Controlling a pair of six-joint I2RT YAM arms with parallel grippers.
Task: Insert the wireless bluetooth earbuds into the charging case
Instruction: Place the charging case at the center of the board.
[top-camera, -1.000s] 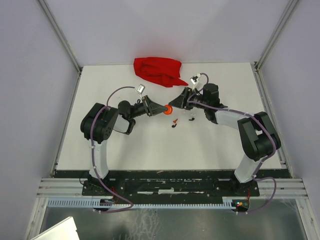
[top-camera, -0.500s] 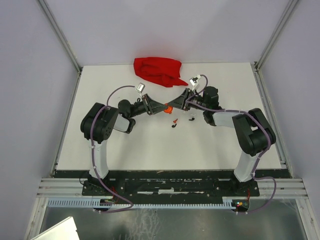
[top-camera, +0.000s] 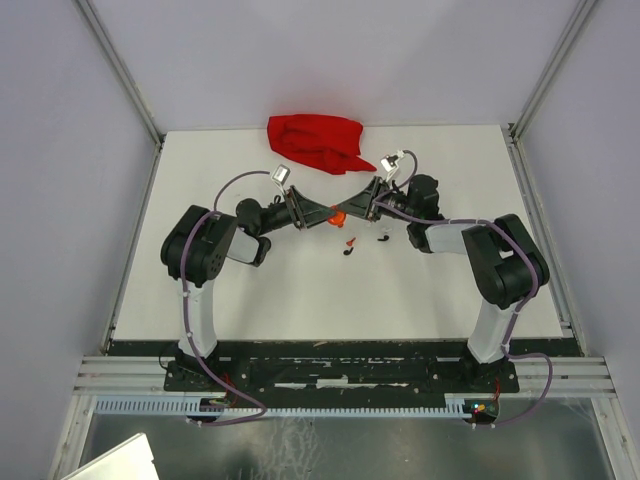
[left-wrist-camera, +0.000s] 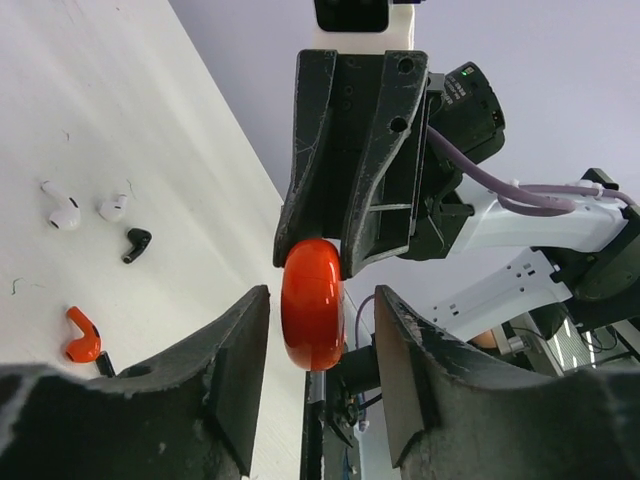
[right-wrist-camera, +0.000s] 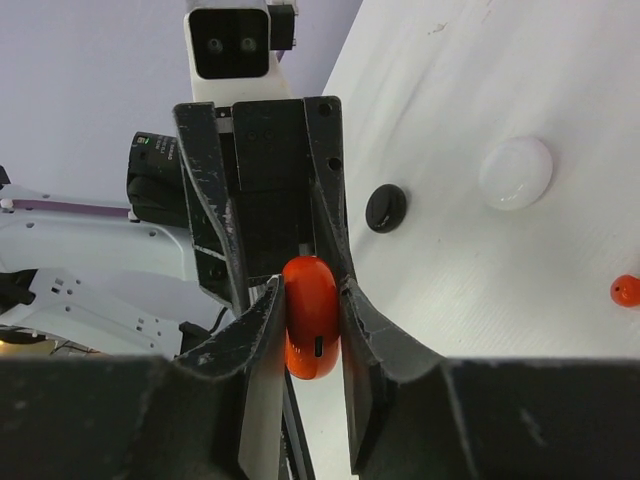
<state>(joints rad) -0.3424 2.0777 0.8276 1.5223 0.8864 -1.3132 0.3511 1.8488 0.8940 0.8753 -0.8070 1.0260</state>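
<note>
A round orange-red charging case (top-camera: 339, 213) hangs in the air between my two grippers at mid-table. My right gripper (right-wrist-camera: 311, 290) is shut on this case (right-wrist-camera: 311, 330), pinching its flat sides. My left gripper (left-wrist-camera: 320, 300) is open, with its jaws either side of the case (left-wrist-camera: 312, 315) and a gap on each side. On the table lie tiny earbuds: two white ones (left-wrist-camera: 62, 212), two black ones (left-wrist-camera: 136, 244) and a red one (left-wrist-camera: 82, 336). The red one also shows in the right wrist view (right-wrist-camera: 625, 290). In the top view small earbuds (top-camera: 350, 243) lie just below the grippers.
A crumpled red cloth (top-camera: 315, 140) lies at the back of the white table (top-camera: 250, 290). A round white case (right-wrist-camera: 515, 172) and a round black case (right-wrist-camera: 386, 206) sit on the table beyond the grippers. Grey walls and metal rails bound the table.
My right gripper has closed and now grips the orange-red case. The case has risen slightly. The earbuds have not moved.
</note>
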